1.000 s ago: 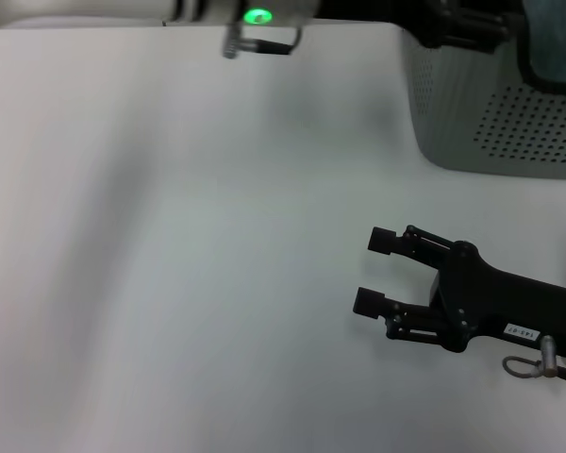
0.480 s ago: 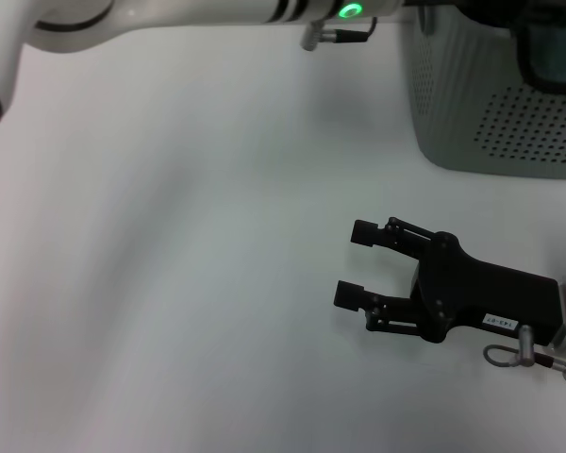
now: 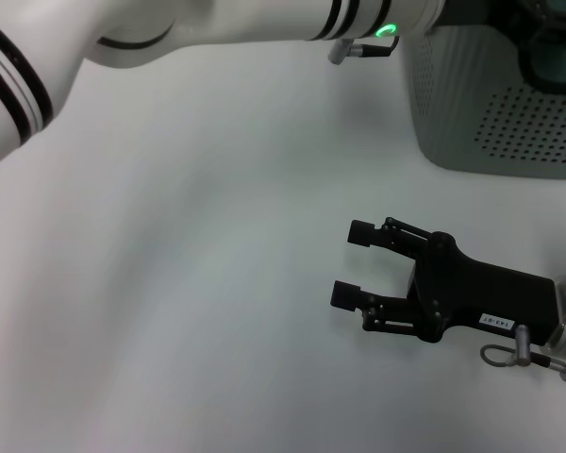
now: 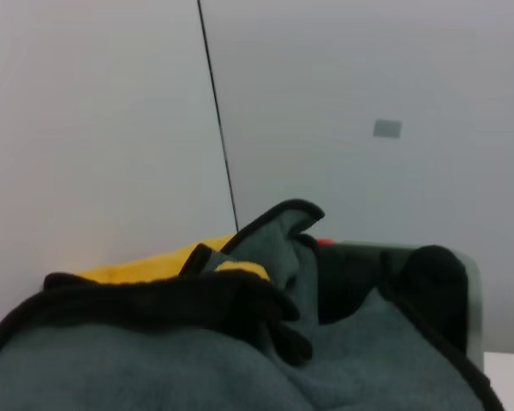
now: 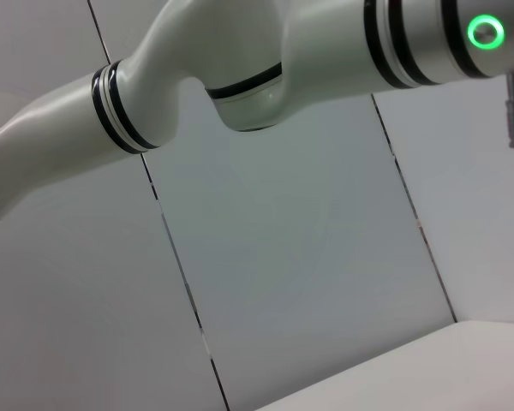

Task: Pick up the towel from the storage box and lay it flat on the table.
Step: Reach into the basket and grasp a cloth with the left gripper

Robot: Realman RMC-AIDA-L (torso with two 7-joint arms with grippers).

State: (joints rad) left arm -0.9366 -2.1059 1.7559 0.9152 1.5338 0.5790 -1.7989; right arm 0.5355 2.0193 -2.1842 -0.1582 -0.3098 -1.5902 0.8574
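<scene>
- The towel (image 4: 265, 342) is seen crumpled, teal-grey side up, with a black piped edge and a mustard-yellow fold showing.
- It lies in the storage box (image 3: 491, 104), at the far right of the table (image 3: 189, 283).
- Towel detail is given only by the left wrist view; in the head view little more than the box wall is shown.
- The left arm (image 3: 217, 24) is stretched across to the box; its finger state cannot be told.
- The right gripper (image 3: 351, 264) is held over the table, fingers spread, empty.

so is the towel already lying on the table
No, the towel sits bunched up inside the storage box, and the table in the head view carries only the right gripper above it.
</scene>
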